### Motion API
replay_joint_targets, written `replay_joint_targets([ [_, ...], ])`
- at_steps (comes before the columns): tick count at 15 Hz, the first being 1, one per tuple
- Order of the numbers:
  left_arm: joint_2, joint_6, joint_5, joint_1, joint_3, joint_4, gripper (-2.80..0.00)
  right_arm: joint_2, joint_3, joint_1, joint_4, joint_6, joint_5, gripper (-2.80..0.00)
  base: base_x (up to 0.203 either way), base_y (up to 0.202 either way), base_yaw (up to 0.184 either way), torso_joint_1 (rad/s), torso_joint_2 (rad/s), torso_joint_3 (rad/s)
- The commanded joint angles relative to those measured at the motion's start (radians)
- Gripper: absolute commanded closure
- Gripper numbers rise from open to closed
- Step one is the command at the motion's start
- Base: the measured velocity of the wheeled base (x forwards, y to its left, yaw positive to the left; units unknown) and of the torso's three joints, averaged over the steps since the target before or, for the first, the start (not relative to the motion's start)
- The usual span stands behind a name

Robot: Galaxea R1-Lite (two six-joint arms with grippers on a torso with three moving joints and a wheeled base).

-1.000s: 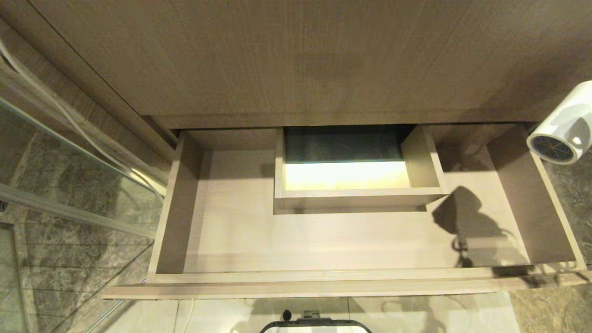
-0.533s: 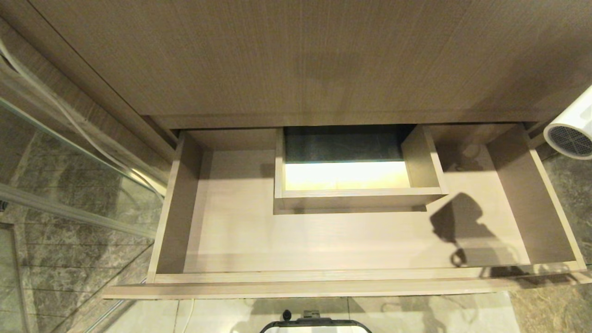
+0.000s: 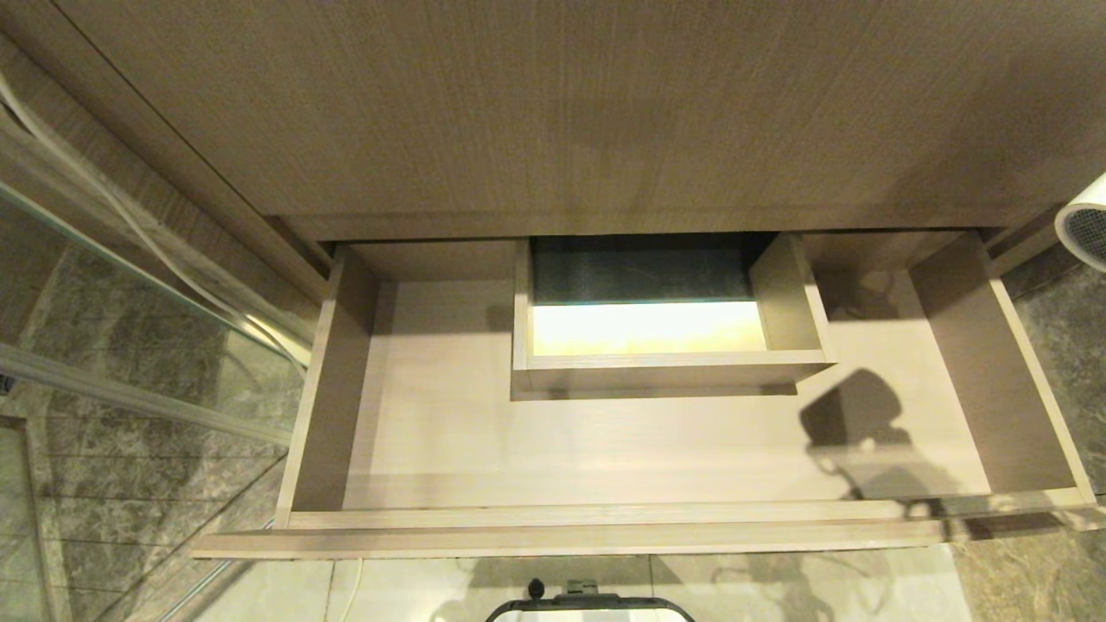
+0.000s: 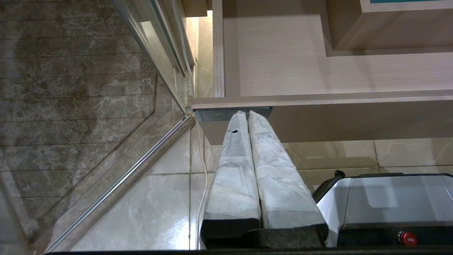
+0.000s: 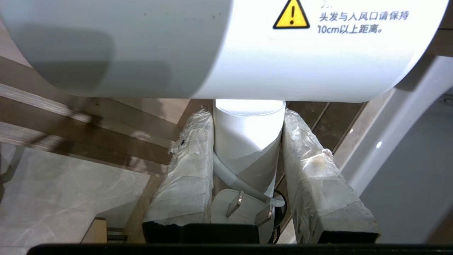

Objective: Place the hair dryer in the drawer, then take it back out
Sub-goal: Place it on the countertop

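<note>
- My right pincer (image 5: 247, 141) clamps the hair dryer (image 5: 226, 46) by its handle, outside the drawer's right back corner.
- My left pincer (image 4: 247, 117), pressed together, sits parked below the drawer (image 3: 605, 527) front.
- Risk: the plug (image 5: 240, 209) dangling between my fingers could snag the drawer's right wall.

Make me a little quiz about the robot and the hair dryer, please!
1. True or false: the hair dryer is lying inside the drawer.
2. Which part of the hair dryer does the right gripper squeeze: A the handle, B the grille, C the plug?
3. Fill in: the left gripper is shut and holds ____.

Key: 1 false, the drawer is open and nothing lies in it; the dryer shows only at the head view's right edge. 2 A. 3 nothing.
</note>
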Motion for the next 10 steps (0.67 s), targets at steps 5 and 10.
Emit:
replay_joint_targets([
  [5,0.0,0.0,0.0,0.001,0.0,0.0,0.0,-0.146,0.06,-0.005,0.005,0.004,-0.003,0.0,0.0,0.0,0.0,0.0,0.0,0.0],
  [10,0.0,0.0,0.0,-0.001,0.0,0.0,0.0,-0.235,0.108,-0.006,-0.023,0.043,0.006,0.0,0.0,0.0,0.0,0.046,-0.08,-0.023],
])
